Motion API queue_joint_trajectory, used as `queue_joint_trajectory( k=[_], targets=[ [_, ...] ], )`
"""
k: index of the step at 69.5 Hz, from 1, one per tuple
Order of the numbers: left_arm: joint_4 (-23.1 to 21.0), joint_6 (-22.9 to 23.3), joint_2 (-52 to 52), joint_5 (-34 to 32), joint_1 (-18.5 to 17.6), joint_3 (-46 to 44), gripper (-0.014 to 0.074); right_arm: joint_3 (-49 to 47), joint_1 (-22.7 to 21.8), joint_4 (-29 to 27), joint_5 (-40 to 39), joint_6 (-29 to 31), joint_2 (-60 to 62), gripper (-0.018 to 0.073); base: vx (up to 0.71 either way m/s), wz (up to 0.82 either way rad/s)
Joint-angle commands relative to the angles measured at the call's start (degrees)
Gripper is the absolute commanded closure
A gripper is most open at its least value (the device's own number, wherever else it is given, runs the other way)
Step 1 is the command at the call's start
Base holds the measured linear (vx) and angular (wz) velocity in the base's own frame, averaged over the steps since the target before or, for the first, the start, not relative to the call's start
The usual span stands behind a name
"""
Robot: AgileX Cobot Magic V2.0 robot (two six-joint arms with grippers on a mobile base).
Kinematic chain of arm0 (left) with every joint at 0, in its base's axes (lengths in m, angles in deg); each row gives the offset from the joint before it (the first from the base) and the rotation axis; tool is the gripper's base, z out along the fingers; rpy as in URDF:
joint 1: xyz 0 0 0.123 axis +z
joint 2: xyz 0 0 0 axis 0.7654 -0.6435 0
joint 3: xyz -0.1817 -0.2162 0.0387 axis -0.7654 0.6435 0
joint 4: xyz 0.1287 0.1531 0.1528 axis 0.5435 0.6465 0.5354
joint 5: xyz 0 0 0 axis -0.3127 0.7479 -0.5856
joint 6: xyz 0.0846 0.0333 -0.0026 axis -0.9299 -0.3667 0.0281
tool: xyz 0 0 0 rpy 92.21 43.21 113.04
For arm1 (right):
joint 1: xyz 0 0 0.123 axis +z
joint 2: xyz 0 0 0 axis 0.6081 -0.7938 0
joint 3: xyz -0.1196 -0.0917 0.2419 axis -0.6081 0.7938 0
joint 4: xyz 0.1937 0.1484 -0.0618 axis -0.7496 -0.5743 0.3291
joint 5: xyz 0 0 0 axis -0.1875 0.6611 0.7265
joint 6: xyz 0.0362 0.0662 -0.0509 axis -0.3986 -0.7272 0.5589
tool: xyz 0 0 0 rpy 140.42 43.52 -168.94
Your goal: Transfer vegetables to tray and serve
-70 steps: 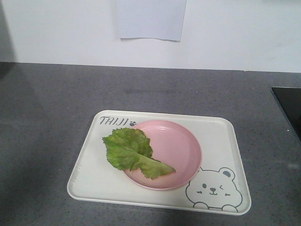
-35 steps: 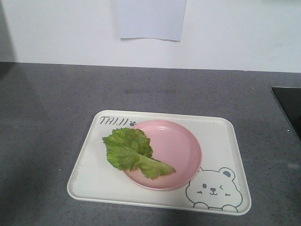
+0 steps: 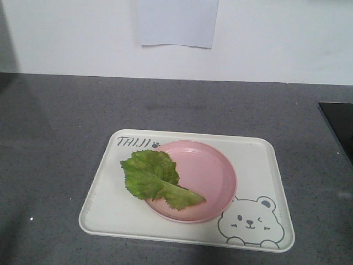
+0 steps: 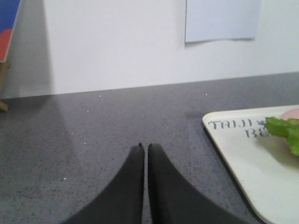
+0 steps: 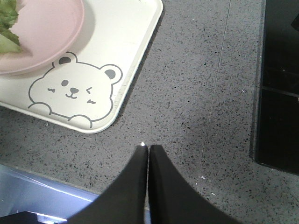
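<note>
Far left, over bare grey speckled surface [image 3: 55,165]: left claw [image 4: 145,147], clenched, fingertips pressed together, grasping nothing. Behind it a white wall with a sheet of paper [image 3: 176,22] pinned up. Right of that claw, well apart: cream tray [image 3: 110,210] with grey lettering [image 3: 133,142] at its far left corner. On the tray, a round pink plate [image 3: 212,171]. Across the plate's left rim: lettuce leaf [image 3: 151,176], frilly part overhanging onto the tray, paler stem resting inside the plate. At the tray's near right corner, a winking bear drawing [image 5: 70,91]. Right again, off the tray over bare surface: right claw [image 5: 145,148], likewise clenched and empty, well apart from the leaf. Far right: a black panel [image 5: 280,84] set into the surface. Nothing between either claw and the tray.
</note>
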Motion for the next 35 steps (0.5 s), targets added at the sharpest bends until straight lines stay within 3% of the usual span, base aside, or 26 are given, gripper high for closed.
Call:
queue_joint_trajectory(
  k=[1,35],
  targets=[
    [-0.93,2.33,2.23,-9.26,1.14,2.03,0.0604,-1.33,0.07,-0.18,-2.9,0.54,-0.56,0.0568,0.0,0.0],
    [-0.81,3.59,4.36,-8.36,0.76,3.26,0.0604,-1.33,0.07,-0.18,-2.61,0.54,-0.56,0.0568,0.0,0.0]
  ],
)
